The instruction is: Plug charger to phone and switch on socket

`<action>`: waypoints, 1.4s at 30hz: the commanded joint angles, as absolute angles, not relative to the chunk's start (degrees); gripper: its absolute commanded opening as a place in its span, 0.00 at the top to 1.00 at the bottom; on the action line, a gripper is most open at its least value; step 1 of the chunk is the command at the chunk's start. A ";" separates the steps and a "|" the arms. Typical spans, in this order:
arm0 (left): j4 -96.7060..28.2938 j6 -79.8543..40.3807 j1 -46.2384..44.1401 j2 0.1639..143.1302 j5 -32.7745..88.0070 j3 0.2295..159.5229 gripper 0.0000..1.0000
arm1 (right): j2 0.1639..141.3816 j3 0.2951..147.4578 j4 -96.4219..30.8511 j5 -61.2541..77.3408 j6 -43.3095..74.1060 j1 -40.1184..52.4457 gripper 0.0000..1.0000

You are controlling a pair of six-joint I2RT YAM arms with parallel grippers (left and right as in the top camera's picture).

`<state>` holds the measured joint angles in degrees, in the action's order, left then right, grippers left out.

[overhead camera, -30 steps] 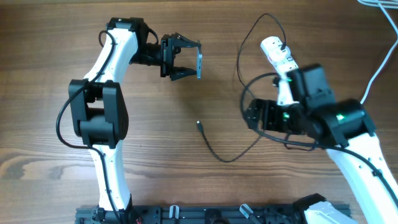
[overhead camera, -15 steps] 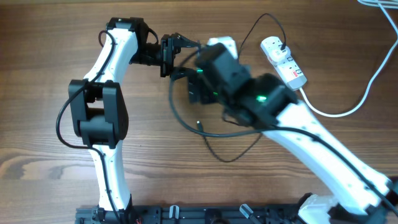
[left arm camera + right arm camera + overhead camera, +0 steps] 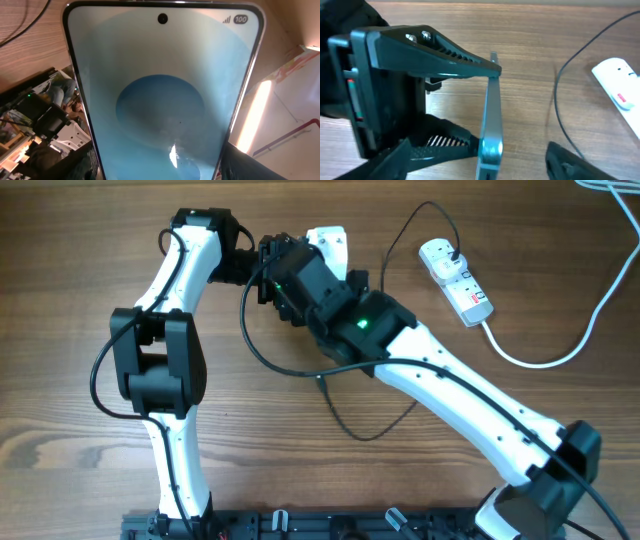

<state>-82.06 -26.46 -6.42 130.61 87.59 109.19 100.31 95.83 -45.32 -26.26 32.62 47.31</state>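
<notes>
Preparation step: plugging not yet begun

Left hand (image 3: 486,107) is clamped on the flat, rectangular, teal-screened phone (image 3: 490,120), holding it on edge above the brown wooden surface (image 3: 80,480) at upper centre of the overhead frame. Right hand (image 3: 482,166) hovers with its fingers apart, one on either side of the phone's rim, with no visible contact. The long thin black charger cable (image 3: 362,438) lies loose at mid-frame, and the white oblong socket strip (image 3: 457,280) sits at upper right. This looks like a handover or regrasp. Next, the right hand should close squarely on the phone, and then the plug tip needs fetching.
</notes>
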 commanded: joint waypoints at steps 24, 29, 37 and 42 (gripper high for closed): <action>-82.08 -24.21 -6.52 128.11 90.37 109.25 0.28 | 101.80 96.97 -43.07 -20.84 31.66 44.16 0.50; -81.89 -24.21 -6.52 128.11 90.35 109.25 0.28 | 101.80 96.97 -43.07 -20.82 31.68 44.16 0.60; -81.91 -24.23 -6.52 128.11 90.37 109.25 0.29 | 101.80 96.97 -42.89 -20.34 32.01 44.16 0.64; -81.91 -24.23 -6.52 128.11 90.37 109.25 0.29 | 101.80 96.97 -42.74 -20.43 32.12 44.16 0.69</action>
